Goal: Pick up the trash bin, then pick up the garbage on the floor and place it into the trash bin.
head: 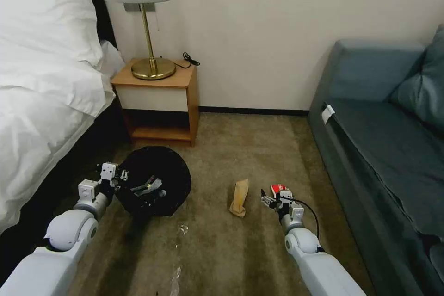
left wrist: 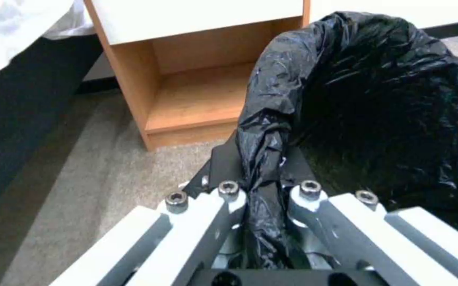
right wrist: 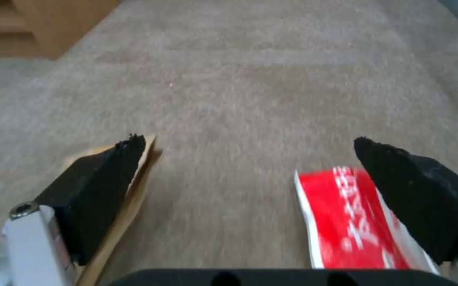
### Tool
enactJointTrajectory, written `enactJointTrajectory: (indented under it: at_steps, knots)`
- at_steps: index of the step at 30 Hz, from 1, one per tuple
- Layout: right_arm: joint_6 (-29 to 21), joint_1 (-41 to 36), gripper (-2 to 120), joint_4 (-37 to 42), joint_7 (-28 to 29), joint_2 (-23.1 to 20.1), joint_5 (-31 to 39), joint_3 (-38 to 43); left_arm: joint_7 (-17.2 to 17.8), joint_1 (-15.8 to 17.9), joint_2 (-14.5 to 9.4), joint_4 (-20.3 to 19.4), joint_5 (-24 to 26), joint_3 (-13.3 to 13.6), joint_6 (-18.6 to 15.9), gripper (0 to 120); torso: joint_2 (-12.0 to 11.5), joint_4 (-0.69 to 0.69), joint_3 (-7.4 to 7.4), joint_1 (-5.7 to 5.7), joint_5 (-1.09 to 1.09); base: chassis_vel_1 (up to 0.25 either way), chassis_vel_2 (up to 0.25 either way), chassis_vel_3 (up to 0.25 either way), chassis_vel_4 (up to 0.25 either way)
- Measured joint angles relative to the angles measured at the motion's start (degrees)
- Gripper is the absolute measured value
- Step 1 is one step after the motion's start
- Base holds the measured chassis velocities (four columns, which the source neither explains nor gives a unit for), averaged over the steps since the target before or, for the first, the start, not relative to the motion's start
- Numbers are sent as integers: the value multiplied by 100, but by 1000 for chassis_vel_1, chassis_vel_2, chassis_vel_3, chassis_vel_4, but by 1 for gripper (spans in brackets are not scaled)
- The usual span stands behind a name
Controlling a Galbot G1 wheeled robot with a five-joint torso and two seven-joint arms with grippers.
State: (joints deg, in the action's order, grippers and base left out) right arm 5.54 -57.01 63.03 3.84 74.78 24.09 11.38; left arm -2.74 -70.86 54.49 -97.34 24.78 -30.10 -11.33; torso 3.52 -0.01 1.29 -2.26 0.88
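Left tool (left wrist: pixel 263 190): clamped on trash bin (head: pixel 155 185) liner rim. Right tool (right wrist: pixel 250 174): wide open, empty, red-and-white packet (right wrist: pixel 354 216) partly hidden behind one finger.

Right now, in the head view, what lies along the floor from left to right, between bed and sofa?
Bed → left gripper, shut on the bin's liner → bin → paper bag → right gripper, jaws open → red packet → sofa.
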Motion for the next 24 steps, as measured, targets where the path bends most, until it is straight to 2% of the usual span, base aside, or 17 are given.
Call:
enactJointTrajectory:
  at_steps: [7, 24]
  knots:
    - [-171, 18, 100, 61, 167, -16, -151, -61, -2, -36, 13, -13, -2, -31, 11, 4, 0, -1, 1, -1, -1, -140, 143, 159, -144]
    - [-561, 199, 100, -161, 365, -108, -172, -166, -60, -81, 52, 76, -37, 22, 72, 4, 0, 0, 0, 1, -1, -15, 16, 10, -12]
